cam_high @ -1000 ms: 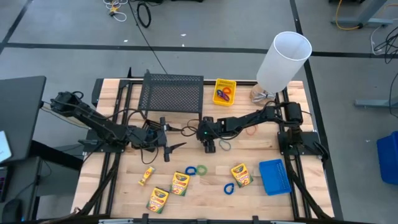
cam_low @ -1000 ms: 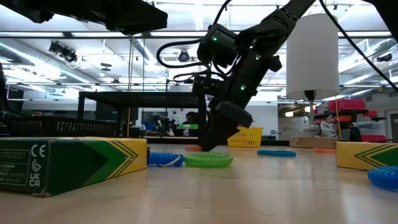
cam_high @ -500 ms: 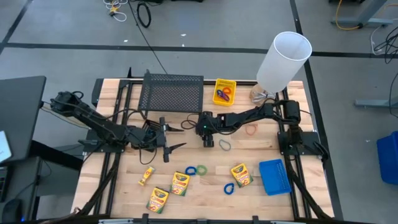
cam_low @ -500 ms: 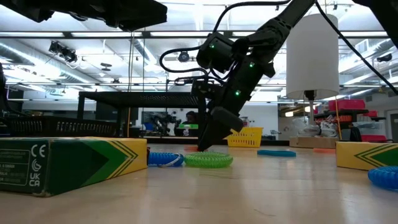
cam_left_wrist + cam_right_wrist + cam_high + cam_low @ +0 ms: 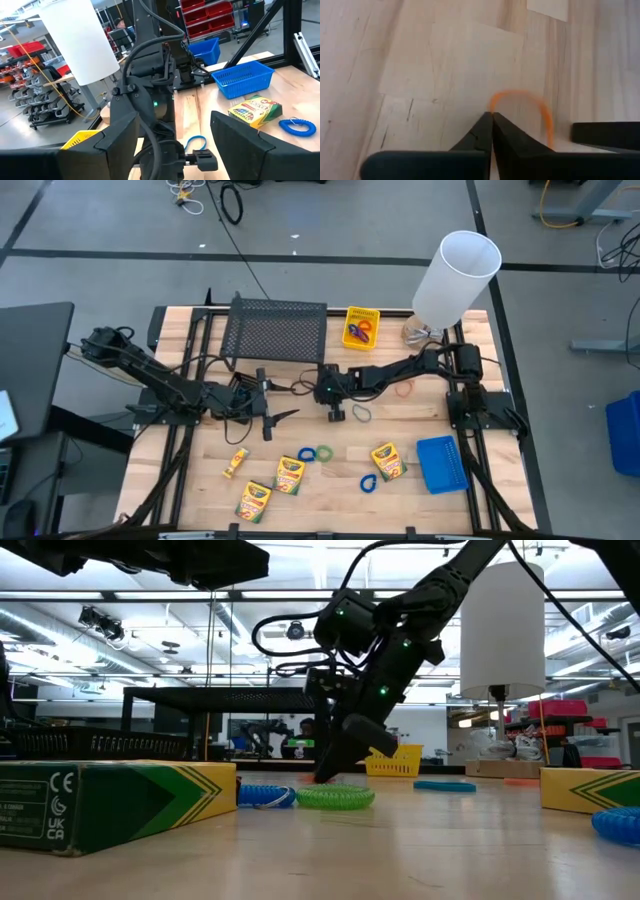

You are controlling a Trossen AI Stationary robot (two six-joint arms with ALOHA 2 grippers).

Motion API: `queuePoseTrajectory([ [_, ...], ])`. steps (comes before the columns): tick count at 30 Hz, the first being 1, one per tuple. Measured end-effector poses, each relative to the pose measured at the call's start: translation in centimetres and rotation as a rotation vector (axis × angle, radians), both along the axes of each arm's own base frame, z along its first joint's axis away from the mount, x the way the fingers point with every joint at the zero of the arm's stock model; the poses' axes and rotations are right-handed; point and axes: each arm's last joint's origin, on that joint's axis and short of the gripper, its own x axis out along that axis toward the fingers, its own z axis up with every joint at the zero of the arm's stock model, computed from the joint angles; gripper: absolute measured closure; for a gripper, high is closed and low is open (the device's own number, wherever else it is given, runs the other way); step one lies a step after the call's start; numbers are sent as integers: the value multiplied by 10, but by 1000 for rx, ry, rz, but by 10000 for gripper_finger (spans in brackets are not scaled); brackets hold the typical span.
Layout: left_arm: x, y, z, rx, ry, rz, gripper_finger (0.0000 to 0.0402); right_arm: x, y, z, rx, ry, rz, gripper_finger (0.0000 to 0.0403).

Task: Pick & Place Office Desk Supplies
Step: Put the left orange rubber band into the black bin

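Orange loop [image 5: 527,107] lies at the right gripper's tips, fingers pressed together, low over the table's middle. Carrying it to the yellow bin [image 5: 361,327] calls for lifting clear first. Left gripper [image 5: 270,418] waits, spread.

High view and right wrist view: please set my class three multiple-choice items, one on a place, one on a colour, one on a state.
1. Where does the yellow bin stand?
A. Beside the mesh rack, at the table's back
B. Against the blue bin
C. Under the left gripper

2. What colour is the bin at the table's front right?
A. Black
B. Yellow
C. Blue

3. How are the right gripper jaws?
A. Wide open
B. Shut by the orange loop
C. Shut on a crayon box

Key: 1 A, the high view shows it next to the rack; 2 C, its mesh is plainly blue; 3 B, the wrist view shows the jaws meeting at the loop.
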Motion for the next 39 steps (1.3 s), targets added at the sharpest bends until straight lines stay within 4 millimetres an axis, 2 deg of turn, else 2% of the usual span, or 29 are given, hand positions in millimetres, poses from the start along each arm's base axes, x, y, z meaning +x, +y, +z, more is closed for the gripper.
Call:
queuePoseTrajectory([
  [7, 0, 0, 0, 0, 0, 0, 147, -1, 12, 3, 3, 2, -19, 399],
  [13, 0, 0, -1, 2, 9, 1, 147, -7, 37, 21, 67, -17, 39, 401],
  [21, -1, -1, -4, -15, 36, -2, 147, -5, 78, 63, 115, -222, 144, 402],
  [26, -1, -1, -9, -46, 76, -5, 147, -7, 99, 98, 136, -398, 234, 402],
  [32, -1, -6, -14, -102, 126, -176, 147, -15, 108, 126, 166, -492, 302, 402],
  [39, -2, -12, -21, -173, 213, -372, 147, -18, 110, 131, 157, -501, 316, 403],
])
